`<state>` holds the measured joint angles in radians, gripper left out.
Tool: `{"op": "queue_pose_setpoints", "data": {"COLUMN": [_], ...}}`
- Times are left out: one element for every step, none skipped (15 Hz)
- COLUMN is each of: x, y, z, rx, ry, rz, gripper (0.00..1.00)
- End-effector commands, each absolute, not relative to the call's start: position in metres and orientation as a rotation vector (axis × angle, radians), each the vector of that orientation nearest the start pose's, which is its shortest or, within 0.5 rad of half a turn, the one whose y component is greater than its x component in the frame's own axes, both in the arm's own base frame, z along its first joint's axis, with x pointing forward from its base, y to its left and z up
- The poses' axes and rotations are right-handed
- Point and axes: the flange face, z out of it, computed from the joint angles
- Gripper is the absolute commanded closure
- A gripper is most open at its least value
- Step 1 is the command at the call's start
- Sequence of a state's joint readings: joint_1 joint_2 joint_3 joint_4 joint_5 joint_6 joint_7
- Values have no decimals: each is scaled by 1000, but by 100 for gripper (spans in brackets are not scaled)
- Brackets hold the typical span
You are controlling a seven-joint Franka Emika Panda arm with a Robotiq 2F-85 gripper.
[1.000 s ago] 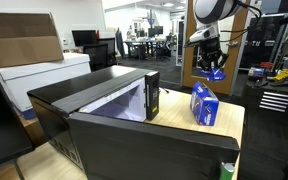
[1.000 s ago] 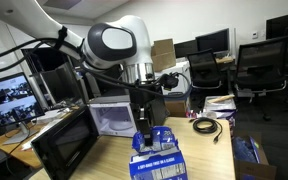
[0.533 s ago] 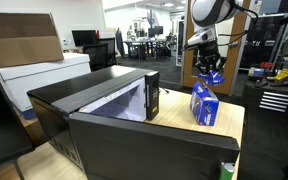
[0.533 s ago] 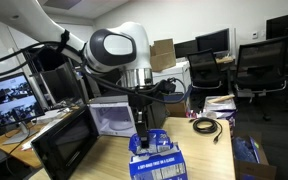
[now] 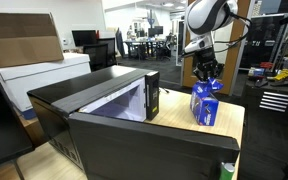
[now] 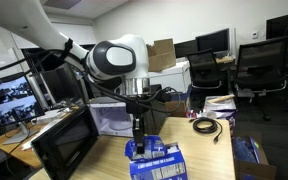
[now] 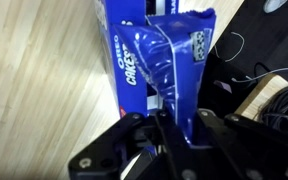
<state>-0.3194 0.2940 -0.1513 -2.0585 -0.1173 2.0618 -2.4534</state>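
Exterior view: a pale wooden table [image 5: 232, 125] carries a black microwave [image 5: 94, 105] that fills the lower left of the frame, its door swung open and its inside lit. At centre right of that frame a blue Oreo package [image 5: 205, 104] stands upright on the tabletop, just beside the microwave's open front. My gripper [image 5: 206, 82] comes down from the upper right above the package's top edge. My jaws are closed on a separate blue packet, pinching the crimped top of the bag.

In an exterior view the package [image 6: 156, 160] sits at bottom centre, my gripper [image 6: 141, 133] directly above it, and the microwave door [image 6: 64, 145] stands at lower left.

Wrist view: the packet [image 7: 159, 60] runs up the middle of the frame over wood grain. My dark fingers [image 7: 109, 155] rise from the bottom edge, one on each side of the foil.

A black cable [image 6: 206, 125] lies coiled on the table, right of centre.
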Motion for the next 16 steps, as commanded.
{"op": "queue_pose_setpoints", "data": {"x": [492, 492, 492, 492, 493, 493, 493, 493, 493, 493, 494, 494, 495, 495, 495, 496], "y": [-250, -249, -247, -246, -246, -244, -244, -243, -243, -243, -242, -241, -241, -241, -240, -239], "z": [268, 265, 263, 260, 260, 259, 257, 256, 255, 254, 253, 253, 253, 254, 254, 253], "rx": [1690, 1680, 1672, 1673, 1674, 1680, 1683, 1678, 1674, 1670, 1671, 1670, 1668, 1668, 1666, 1665], "ry": [2975, 2984, 2993, 2998, 3002, 3003, 3002, 3004, 3005, 3006, 3006, 3006, 3008, 3010, 3012, 3012], "rz": [-234, -235, -240, -253, -258, -262, -263, -262, -262, -260, -262, -264, -264, -264, -266, -266], "gripper": [97, 97, 97, 97, 97, 97, 97, 97, 97, 97, 97, 63, 62, 56, 47, 40]}}
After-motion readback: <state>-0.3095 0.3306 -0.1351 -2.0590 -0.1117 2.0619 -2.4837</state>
